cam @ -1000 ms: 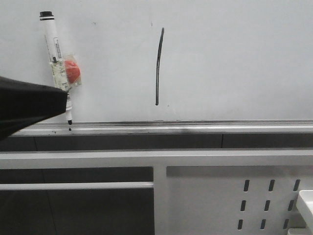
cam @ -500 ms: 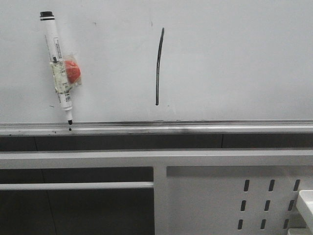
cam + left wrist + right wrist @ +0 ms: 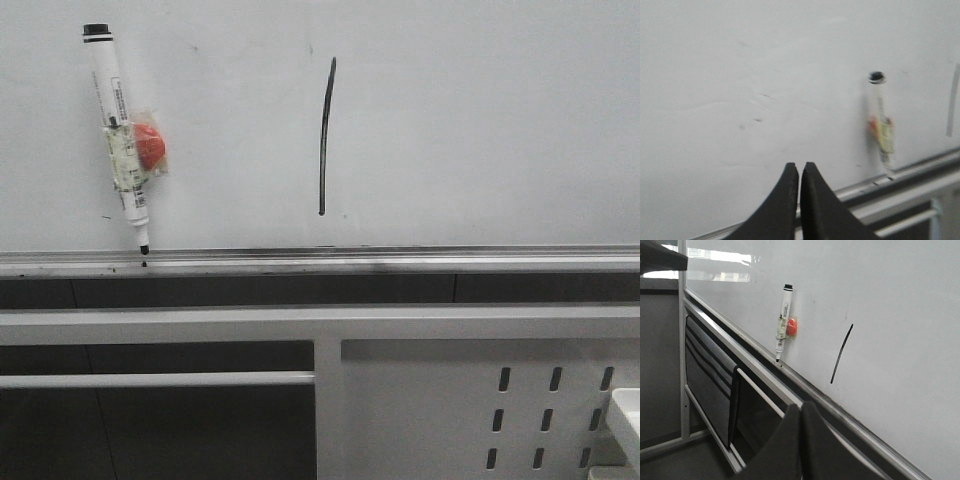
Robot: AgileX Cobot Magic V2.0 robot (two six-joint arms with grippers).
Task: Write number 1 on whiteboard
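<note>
The number 1 (image 3: 324, 136) is seen drawn on the whiteboard (image 3: 480, 120) as a thin black, slightly curved vertical stroke, at about the board's middle in the front view and ending a little above the silver tray rail (image 3: 400, 262). A white marker pen (image 3: 118, 135) with a black cap is held against the board well to the left of the stroke, tilted slightly, its tip pointed down just above the rail; a red magnet (image 3: 149, 146) is fixed to its side. Neither arm is shown in the front view. The left gripper (image 3: 799, 170) is seen in its wrist view with the fingers pressed together and nothing between them. The right gripper (image 3: 800, 412) is likewise closed on nothing, away from the board. Below the rail, a white perforated panel (image 3: 480, 410) is visible.
</note>
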